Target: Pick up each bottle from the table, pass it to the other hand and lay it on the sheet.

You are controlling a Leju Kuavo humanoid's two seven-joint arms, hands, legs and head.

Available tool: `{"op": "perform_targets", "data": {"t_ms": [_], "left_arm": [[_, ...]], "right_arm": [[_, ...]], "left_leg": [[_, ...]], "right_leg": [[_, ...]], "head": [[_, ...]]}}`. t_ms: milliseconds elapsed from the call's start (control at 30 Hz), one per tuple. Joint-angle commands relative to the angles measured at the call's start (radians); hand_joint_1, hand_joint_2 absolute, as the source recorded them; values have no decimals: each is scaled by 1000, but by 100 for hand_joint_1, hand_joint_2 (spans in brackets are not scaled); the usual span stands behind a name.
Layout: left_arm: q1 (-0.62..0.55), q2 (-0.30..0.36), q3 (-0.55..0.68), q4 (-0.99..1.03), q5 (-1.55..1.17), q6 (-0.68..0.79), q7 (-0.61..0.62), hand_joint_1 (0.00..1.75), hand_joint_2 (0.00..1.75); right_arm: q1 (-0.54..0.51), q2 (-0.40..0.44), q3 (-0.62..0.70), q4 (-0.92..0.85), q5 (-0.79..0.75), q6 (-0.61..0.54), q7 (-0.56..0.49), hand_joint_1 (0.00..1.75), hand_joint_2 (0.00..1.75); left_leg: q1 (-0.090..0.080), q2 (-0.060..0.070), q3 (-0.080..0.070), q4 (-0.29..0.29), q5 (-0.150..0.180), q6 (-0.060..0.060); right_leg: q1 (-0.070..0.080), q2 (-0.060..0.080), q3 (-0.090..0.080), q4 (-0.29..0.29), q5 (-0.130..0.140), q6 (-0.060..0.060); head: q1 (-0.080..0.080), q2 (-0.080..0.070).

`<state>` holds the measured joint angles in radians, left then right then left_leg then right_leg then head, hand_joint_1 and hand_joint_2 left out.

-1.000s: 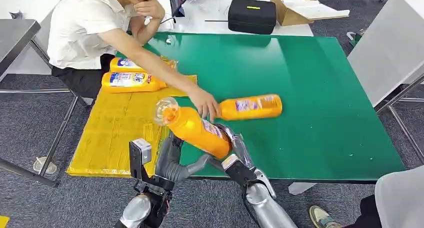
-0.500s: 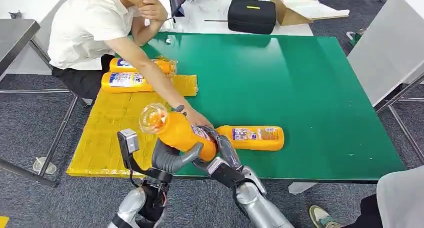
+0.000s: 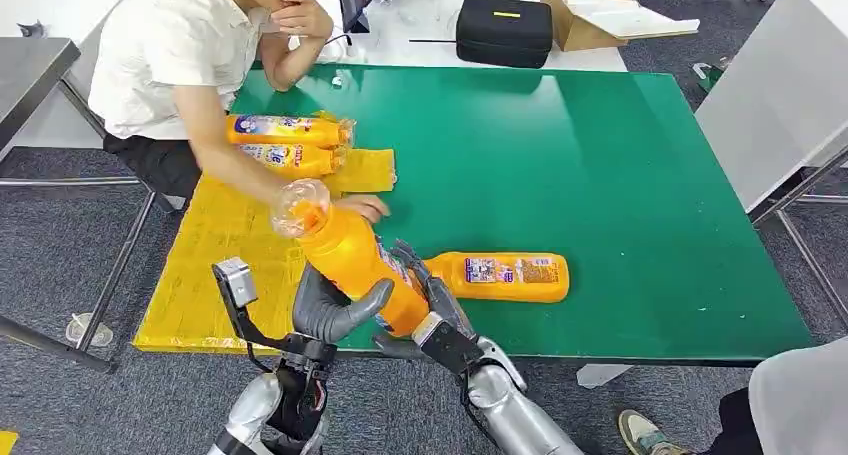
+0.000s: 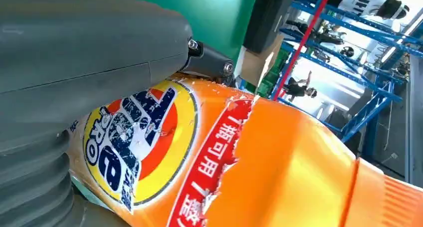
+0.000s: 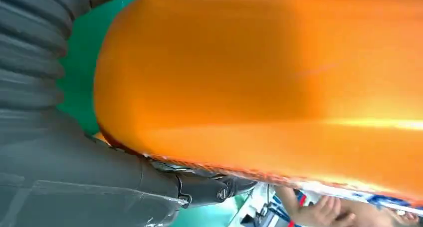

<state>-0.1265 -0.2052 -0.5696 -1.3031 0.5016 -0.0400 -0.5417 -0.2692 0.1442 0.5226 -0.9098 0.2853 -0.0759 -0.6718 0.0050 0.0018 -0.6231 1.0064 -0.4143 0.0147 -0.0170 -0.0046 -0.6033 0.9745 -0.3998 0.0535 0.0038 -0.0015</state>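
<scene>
While green table [image 3: 620, 175] carries yellow sheet [image 3: 225, 260] at 9 o'clock with two bottles [image 3: 290, 143], I see left hand [image 3: 335, 310] gripping orange bottle and right hand [image 3: 425, 300] releasing it; spare bottle [image 3: 500, 276] at 3 o'clock.

Held bottle [image 3: 355, 260] base hidden by hands.

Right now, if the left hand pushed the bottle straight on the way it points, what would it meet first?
Probably the person's hand, just beyond the held bottle that the left hand grips; depth is unclear.
</scene>
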Motion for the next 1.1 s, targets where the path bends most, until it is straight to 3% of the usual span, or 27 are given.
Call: {"op": "perform_targets", "data": {"t_ms": [33,267,300,367,467,500,533,567,633,800,900,1100], "left_arm": [[-40,13,-16,6,9,-8,1,175,175],[-40,3,6,12,2,42,-1,175,175],[-49,-7,35,18,-48,157,-22,175,175],[-63,-13,102,29,-33,234,-23,175,175],[-68,15,199,19,-139,394,-65,175,175],[-81,59,196,47,-351,560,-92,175,175],[-110,105,181,128,-653,738,-45,175,175],[-97,83,307,158,-954,738,-10,175,175],[-119,85,387,238,-1092,738,-7,175,175],[-289,179,312,555,-1517,686,265,175,175],[-400,185,266,726,-1573,559,290,175,175],[-501,195,204,860,-1592,309,309,175,175]], "right_arm": [[-12,6,27,81,0,10,7,0,175],[-9,5,30,80,0,13,7,0,175],[7,6,18,69,-2,-17,5,0,0],[34,-4,6,45,31,-117,-2,0,0],[112,-42,-75,-52,80,-359,-13,0,0],[144,-71,-116,-107,116,-459,-19,0,0],[167,-84,-162,-162,145,-537,-26,0,0],[184,-93,-200,-213,166,-553,-26,0,0],[214,-104,-266,-323,198,-584,-26,0,0],[218,-88,-290,-379,163,-468,-26,0,0],[192,-87,-241,-335,119,-446,-26,0,0],[172,-107,-181,-310,26,-427,-26,0,0]], "left_leg": [[1,-1,4,1,-2,-1],[1,-1,2,0,-1,0],[1,-1,3,0,-2,-1],[1,-1,3,1,-1,-1],[2,-3,4,0,-1,-1],[1,-2,3,-1,-1,-1],[2,-3,5,-1,-1,-1],[0,-4,4,-2,1,-1],[0,-1,4,-2,0,-1],[1,-3,4,0,0,-1],[0,-2,2,-1,1,-1],[1,-1,0,0,4,-2]], "right_leg": [[1,0,4,0,-2,-2],[1,0,3,0,-1,-2],[1,0,4,0,-1,-2],[2,-1,4,0,-2,-2],[2,-2,5,0,-2,-3],[2,-1,4,-1,-1,-2],[2,-3,6,-1,-2,-3],[1,-3,5,-2,-1,-2],[0,-1,4,-2,-1,-2],[1,-2,4,0,-1,-2],[0,-2,2,0,0,-2],[1,-1,0,0,3,-4]], "head": [[0,0],[0,0],[0,0],[0,0],[0,0],[0,0],[0,0],[0,0],[0,0],[1,0],[1,0],[1,0]]}}
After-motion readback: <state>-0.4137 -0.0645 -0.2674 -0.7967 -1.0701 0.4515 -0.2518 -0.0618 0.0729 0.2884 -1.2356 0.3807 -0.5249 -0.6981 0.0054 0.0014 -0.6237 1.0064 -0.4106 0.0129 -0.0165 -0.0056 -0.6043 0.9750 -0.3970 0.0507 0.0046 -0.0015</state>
